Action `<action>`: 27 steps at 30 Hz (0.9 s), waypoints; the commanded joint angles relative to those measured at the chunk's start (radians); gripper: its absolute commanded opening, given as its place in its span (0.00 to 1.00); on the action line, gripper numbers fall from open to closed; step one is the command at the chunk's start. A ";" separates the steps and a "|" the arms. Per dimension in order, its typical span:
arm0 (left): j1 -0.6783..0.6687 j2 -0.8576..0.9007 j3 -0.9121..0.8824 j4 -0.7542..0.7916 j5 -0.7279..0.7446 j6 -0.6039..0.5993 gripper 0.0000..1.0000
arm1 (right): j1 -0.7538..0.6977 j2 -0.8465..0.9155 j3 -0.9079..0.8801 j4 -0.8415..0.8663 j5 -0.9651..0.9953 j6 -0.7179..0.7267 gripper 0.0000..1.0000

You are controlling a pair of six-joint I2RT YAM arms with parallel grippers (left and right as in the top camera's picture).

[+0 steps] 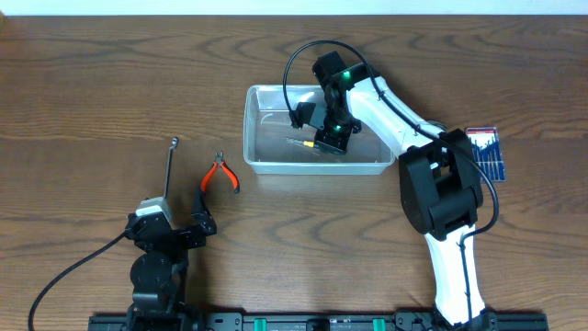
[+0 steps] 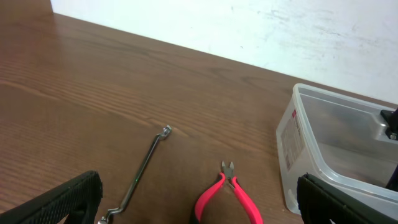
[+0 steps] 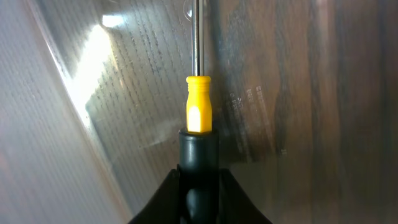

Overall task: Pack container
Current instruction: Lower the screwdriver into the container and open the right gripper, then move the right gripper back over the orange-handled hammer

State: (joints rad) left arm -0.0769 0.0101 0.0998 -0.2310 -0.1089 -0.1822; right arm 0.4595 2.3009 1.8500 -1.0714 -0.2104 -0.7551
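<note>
While the left end effector (image 1: pixel 179 219) hangs wide open over the table (image 1: pixel 92 74) near red-handled pliers (image 1: pixel 220 173) and a bent wrench (image 1: pixel 171 165), the right end effector (image 1: pixel 331 138) reaches down into the clear plastic container (image 1: pixel 250 129) at mid-table. A yellow-and-black screwdriver (image 3: pixel 199 112) sits with its handle between the fingers; whether they grip it or merely bracket it, I cannot tell. That bin looks light, slightly flexible and slick-walled; I'd take it by the rim, along a long side.

You're looking at 1 wide table (image 1: pixel 92 92) of dark brown wood grain, its streaks running along its length. Behind its far edge stands a plain white wall (image 2: pixel 249 25), faintly scuffed. Soft, even light lies over the wood, leaving a dull sheen.
</note>
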 commanded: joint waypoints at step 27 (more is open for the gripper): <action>-0.005 -0.006 -0.025 -0.010 -0.008 0.014 0.98 | -0.033 -0.001 0.533 -0.269 0.049 0.091 0.99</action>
State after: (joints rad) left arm -0.0769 0.0101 0.0998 -0.2310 -0.1089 -0.1822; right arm 0.4477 2.3009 2.2669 -1.3060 -0.1978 -0.6922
